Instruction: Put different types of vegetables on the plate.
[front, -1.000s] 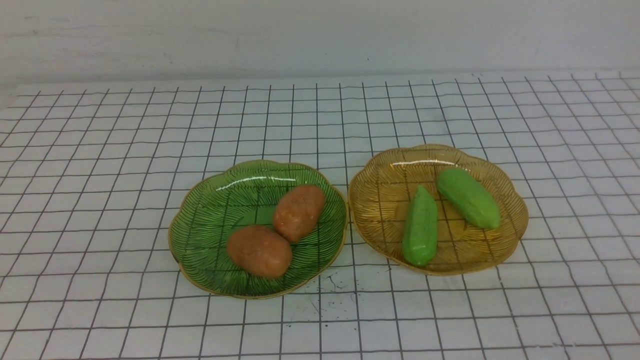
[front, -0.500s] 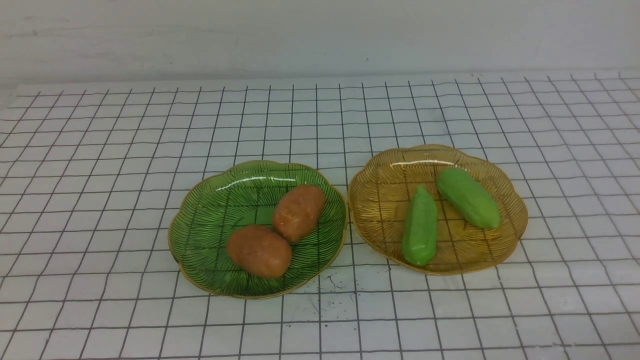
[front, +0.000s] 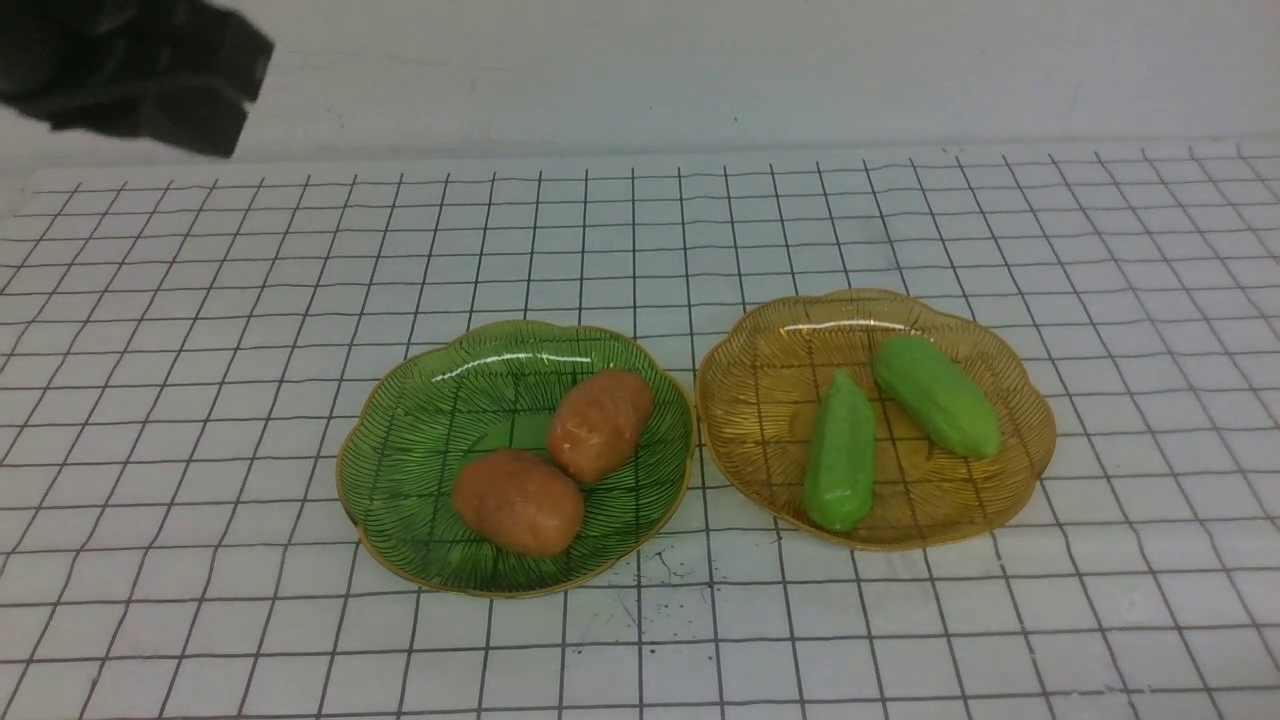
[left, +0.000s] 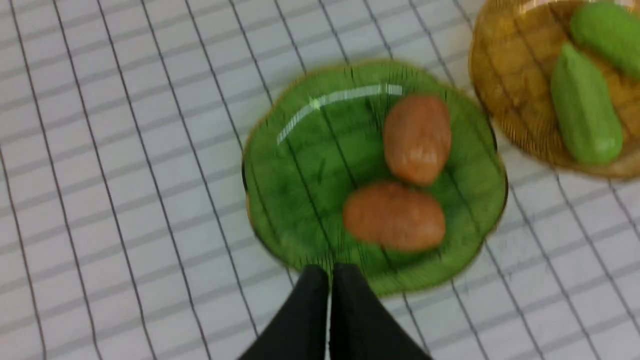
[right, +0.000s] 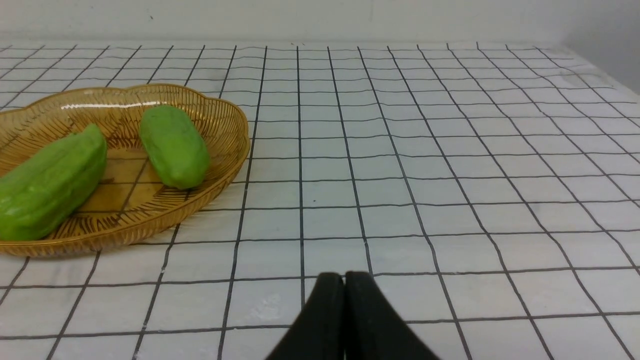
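Vegetables sit sorted by kind, so the mixing has not begun. In the front view, the two potatoes, one nearer the camera (front: 518, 502) and one behind it (front: 599, 424), touch each other on the green plate (front: 420, 420). Just to the right of that plate stands the amber plate (front: 760, 390), carrying the near cucumber (front: 841, 453) and the far cucumber (front: 936, 395), which lie close together. Both plates rest on the gridded desk (front: 200, 300). The one change from the earlier front pictures is a dark, blurred shape (front: 135, 75) now showing far above and left of the green plate; by its side it is probably the left arm coming in, though I cannot make out its gripper there. Nothing on either plate has shifted.

In the left wrist view, the left gripper (left: 329, 272) has its fingers pressed together with nothing between them, poised over the rim of the green plate, with the potatoes beyond it. The picture is smeared, which fits an arm in motion. My guess is that a potato is the first target, to be carried to the amber plate.

In the right wrist view, the right gripper (right: 344, 280) is likewise closed and empty, over bare desk well to the side of the amber plate.
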